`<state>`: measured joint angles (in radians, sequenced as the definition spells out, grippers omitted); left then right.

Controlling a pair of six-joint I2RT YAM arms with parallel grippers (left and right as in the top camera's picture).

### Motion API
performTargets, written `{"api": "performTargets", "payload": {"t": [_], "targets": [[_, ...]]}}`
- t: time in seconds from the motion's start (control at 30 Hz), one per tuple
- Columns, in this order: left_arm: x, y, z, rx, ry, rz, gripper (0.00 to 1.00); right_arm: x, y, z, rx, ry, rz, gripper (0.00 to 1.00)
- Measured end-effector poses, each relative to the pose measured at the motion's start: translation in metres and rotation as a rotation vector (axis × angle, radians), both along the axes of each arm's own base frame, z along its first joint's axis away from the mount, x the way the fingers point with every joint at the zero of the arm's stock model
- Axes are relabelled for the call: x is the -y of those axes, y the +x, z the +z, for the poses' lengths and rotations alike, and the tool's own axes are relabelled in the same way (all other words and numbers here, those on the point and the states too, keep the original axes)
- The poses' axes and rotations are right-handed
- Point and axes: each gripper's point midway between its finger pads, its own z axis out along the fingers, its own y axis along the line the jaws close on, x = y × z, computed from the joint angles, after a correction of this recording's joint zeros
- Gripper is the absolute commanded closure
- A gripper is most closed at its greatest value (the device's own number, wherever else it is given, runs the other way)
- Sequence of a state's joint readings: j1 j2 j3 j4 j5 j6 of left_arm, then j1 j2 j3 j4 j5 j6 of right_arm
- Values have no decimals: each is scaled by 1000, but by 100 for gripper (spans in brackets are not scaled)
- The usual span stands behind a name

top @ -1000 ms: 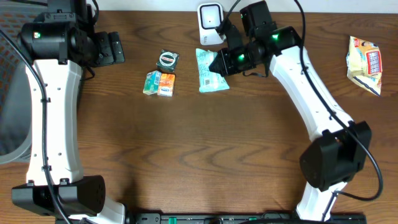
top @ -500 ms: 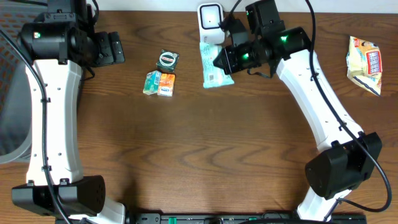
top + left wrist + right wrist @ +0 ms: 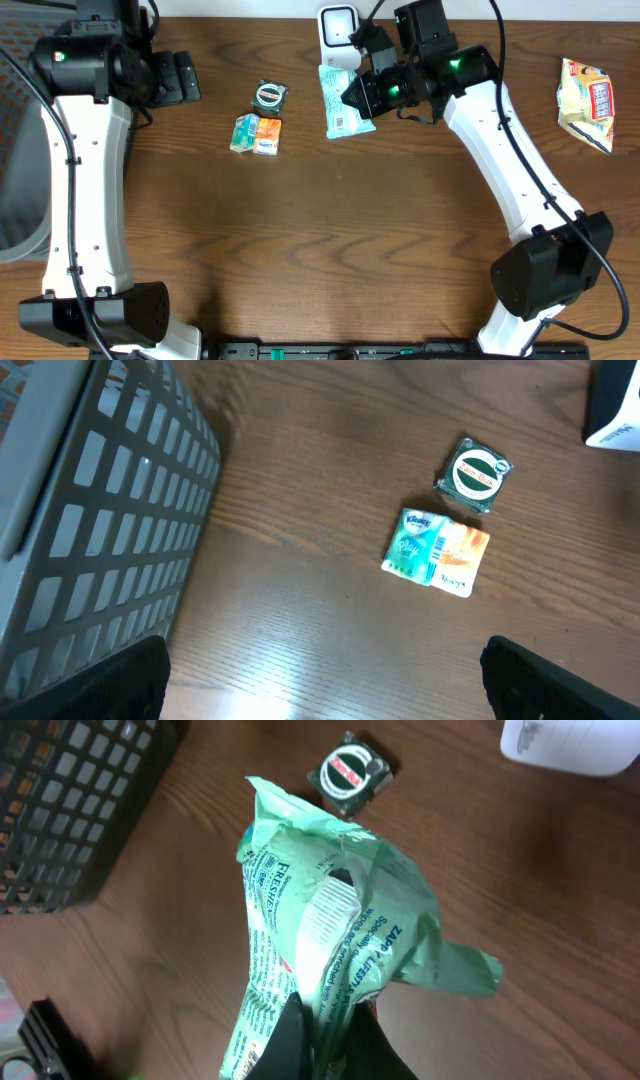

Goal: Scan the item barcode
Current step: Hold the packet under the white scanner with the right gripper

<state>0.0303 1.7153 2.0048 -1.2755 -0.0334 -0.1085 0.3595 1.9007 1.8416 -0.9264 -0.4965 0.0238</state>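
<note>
Moved since the earlier overhead frame: right hand [image 3: 357,96] and its green wipes packet [image 3: 343,104], carried up the worktop [image 3: 330,240] toward the white scanner [image 3: 338,25]. Over the last half second, almost no change.

Right hand: clamped tight on one crumpled edge of the packet, with the rest hanging free beyond the fingertips. Packet position: just in front of the scanner, its top edge close to the scanner base. Contact or a gap there: not determinable. Barcode patch [image 3: 333,912] visible on a creased face in the wrist view. From overhead, the printed label apparently turned upward rather than toward the scanner window.

Recommended handling, as a judgement:
- Keep the grip closed throughout.
- Roll the wrist to present the barcode patch squarely to the scanner window.
- Hold steady, since the creased film is likely to distort the bars.
- Approach slowly to avoid knocking the scanner over.

Left hand [image 3: 178,78]: spread wide, holding nothing, parked far left beside the basket [image 3: 90,520]. Leave it there.

Tissue packs [image 3: 257,134] and round tin [image 3: 269,95]: left of the packet, not touching it. Snack bag [image 3: 587,100]: far right, well apart.
</note>
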Motion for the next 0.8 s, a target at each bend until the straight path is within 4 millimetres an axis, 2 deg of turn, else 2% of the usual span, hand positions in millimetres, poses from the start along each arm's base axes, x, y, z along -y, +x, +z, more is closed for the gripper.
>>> {"api": "performTargets", "payload": {"t": [0.5,0.8], "targets": [[0,0,0,0,0,0,3,1,-2,-3,-10,-6,2,99],[0,0,0,0,0,0,2,4,-6,-27,-71,-20,-12,99]]}}
